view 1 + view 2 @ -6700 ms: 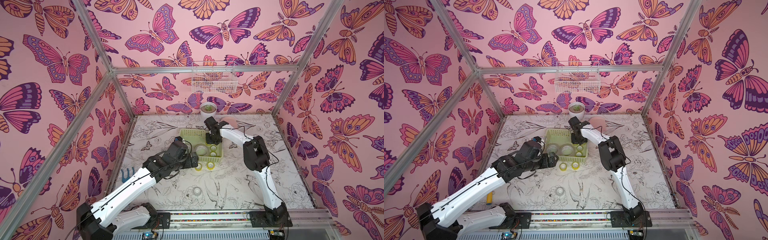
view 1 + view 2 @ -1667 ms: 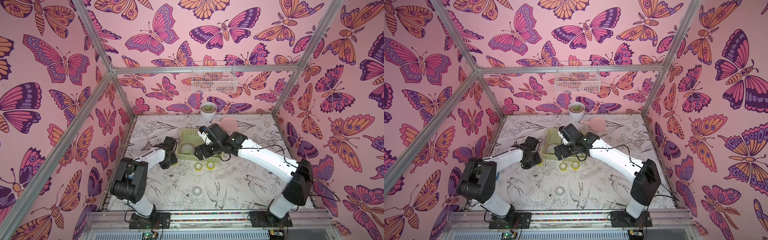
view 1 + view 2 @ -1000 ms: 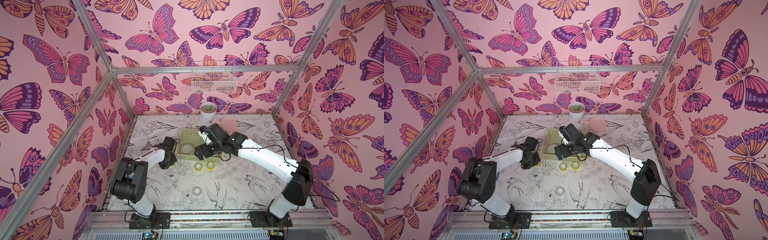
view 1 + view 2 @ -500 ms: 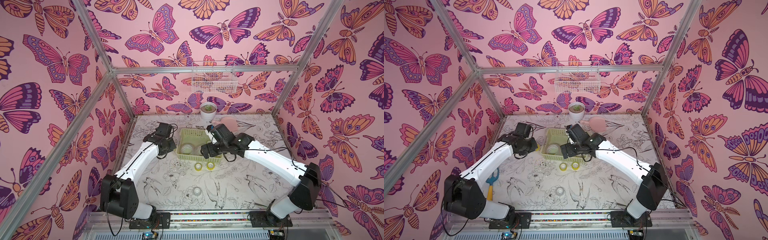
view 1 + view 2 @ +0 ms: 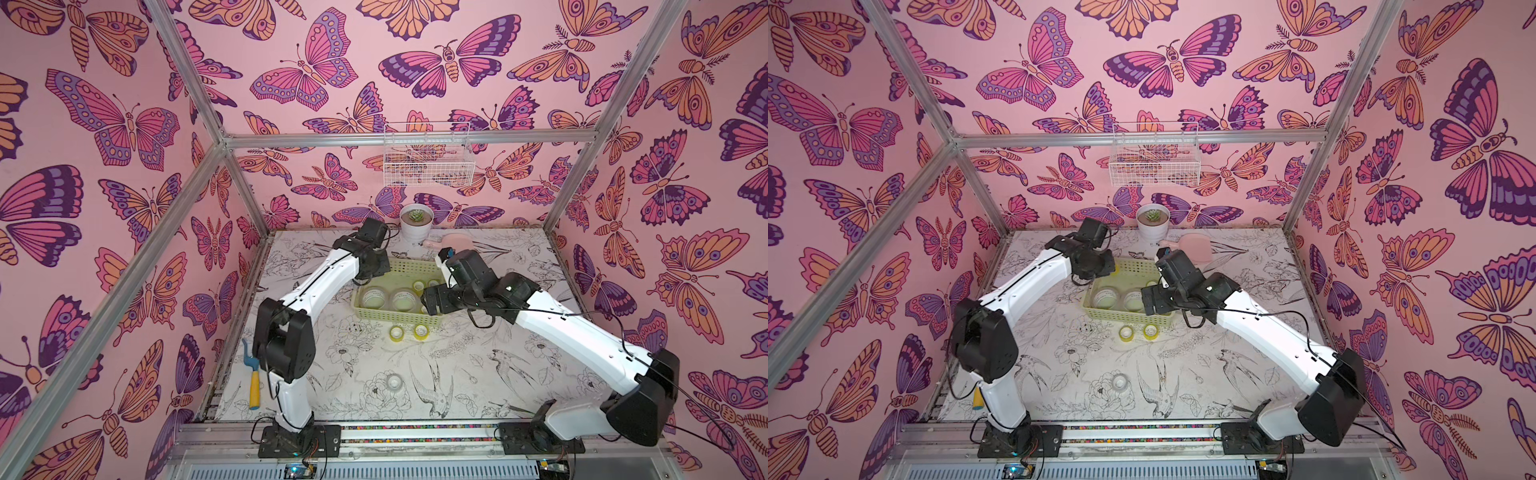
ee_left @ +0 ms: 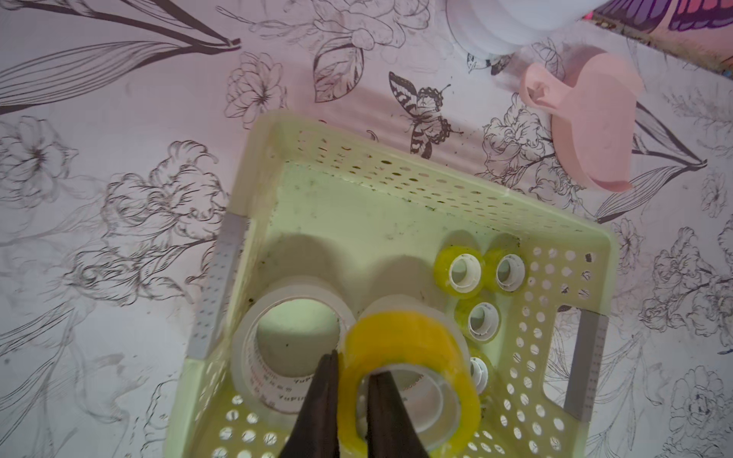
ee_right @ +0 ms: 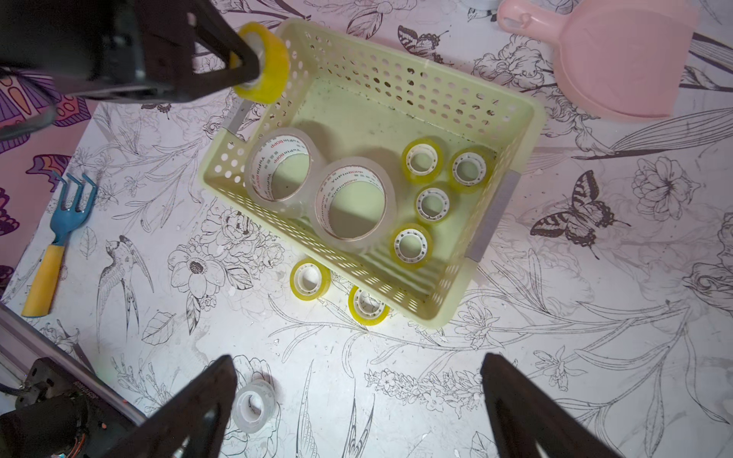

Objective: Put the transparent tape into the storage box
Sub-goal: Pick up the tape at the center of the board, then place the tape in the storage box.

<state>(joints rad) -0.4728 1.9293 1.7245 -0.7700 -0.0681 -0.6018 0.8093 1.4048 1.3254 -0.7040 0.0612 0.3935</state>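
Brightness: bright, even, diffuse light in both top views; colours vivid
Shadows: soft-edged, each clear roll [image 7: 323,202] throwing a grey patch on the floor of the storage box [image 7: 527,115]; only faint ones on the table [image 5: 457,374]
Colour cast: pinkish tint over the white table in the wrist views
Glare: mild sheen on each clear roll, pink scoop [image 6: 591,119] slightly washed out
Focus, left wrist: left gripper [image 6: 354,366] and the yellow roll [image 6: 404,337] it pinches are soft, close to the lens; box floor sharper
Focus, right wrist: right gripper [image 7: 357,357], spread wide, is a dark blur; box sharp
Edges: wide-angle bending, frame bars [image 5: 415,139] splay outward
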